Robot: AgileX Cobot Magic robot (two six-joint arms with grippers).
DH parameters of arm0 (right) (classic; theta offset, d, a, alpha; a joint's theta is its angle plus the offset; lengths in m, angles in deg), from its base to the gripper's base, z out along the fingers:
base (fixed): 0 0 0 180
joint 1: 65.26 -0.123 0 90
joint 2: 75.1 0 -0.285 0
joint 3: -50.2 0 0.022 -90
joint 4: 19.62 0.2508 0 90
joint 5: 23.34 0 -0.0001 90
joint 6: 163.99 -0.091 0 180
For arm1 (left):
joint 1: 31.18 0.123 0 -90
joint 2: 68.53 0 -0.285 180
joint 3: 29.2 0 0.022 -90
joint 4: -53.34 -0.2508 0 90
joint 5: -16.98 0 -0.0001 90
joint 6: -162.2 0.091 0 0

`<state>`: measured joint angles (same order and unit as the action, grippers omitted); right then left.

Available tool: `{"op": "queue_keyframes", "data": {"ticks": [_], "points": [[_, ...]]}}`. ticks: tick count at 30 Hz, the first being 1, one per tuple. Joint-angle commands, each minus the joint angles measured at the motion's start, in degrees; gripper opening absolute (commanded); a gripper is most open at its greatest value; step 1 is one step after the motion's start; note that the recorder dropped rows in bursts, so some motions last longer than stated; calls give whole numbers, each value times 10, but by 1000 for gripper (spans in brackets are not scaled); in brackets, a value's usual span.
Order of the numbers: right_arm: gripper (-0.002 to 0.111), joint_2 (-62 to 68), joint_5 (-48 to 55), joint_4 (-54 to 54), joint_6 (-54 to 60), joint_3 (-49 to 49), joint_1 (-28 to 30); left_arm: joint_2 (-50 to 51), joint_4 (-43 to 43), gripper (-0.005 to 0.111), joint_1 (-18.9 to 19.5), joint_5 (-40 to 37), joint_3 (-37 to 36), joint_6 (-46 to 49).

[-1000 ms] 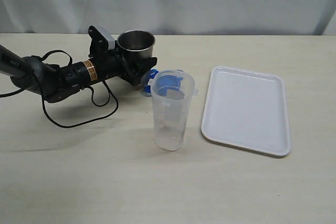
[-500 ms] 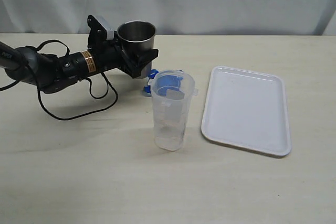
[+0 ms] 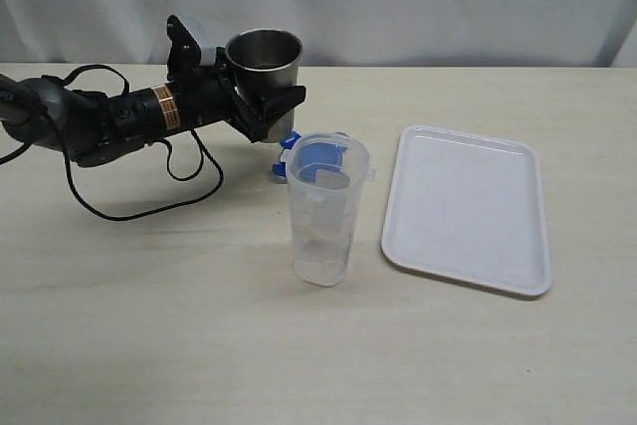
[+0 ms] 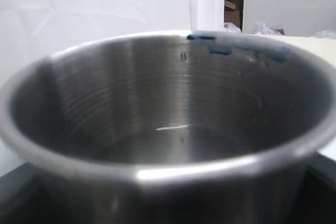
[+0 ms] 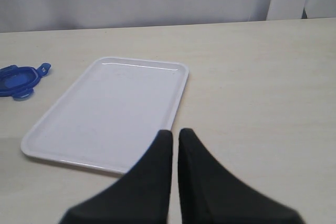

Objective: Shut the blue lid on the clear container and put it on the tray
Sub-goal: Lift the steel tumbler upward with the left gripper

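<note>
Nearest me, the tall clear plastic container (image 3: 323,211) stood open on the cream table (image 3: 149,325), with the flat white rectangular tray (image 3: 468,208) bare just beside it. Past the tray from the container, the right gripper (image 5: 175,140) hung with its jaws pressed together. Just behind the container lay the small blue snap-flap lid (image 5: 18,73), not yet fitted. Farther back, the left gripper (image 3: 261,89), clamped on a shiny steel cup (image 3: 264,59), had raised it away from the lid. That seemed to leave the lid clear for picking up.

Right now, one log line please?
left gripper: holds steel cup | right gripper: shut | blue lid: on table | clear container: open | tray: bare
</note>
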<state>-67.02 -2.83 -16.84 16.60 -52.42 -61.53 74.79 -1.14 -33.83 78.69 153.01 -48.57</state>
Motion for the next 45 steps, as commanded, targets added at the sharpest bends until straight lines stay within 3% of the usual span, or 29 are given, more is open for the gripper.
{"op": "queue_keyframes", "data": {"ticks": [1,13,22,30,38,45], "points": [[4,-3,-8,-2,1,-2,2,-31,16,0,0,24,0,-12],[4,-3,-8,-2,1,-2,2,-115,-61,0,0,-3,-1,-91],[4,-3,-8,-2,1,-2,2,-136,-54,0,0,-2,-21,-95],[4,-3,-8,-2,1,-2,2,-155,-97,0,0,-1,-21,-130],[4,-3,-8,-2,1,-2,2,-157,-82,0,0,8,-21,-142],[4,-3,-8,-2,1,-2,2,-181,-72,0,0,-32,-21,-140]]}}
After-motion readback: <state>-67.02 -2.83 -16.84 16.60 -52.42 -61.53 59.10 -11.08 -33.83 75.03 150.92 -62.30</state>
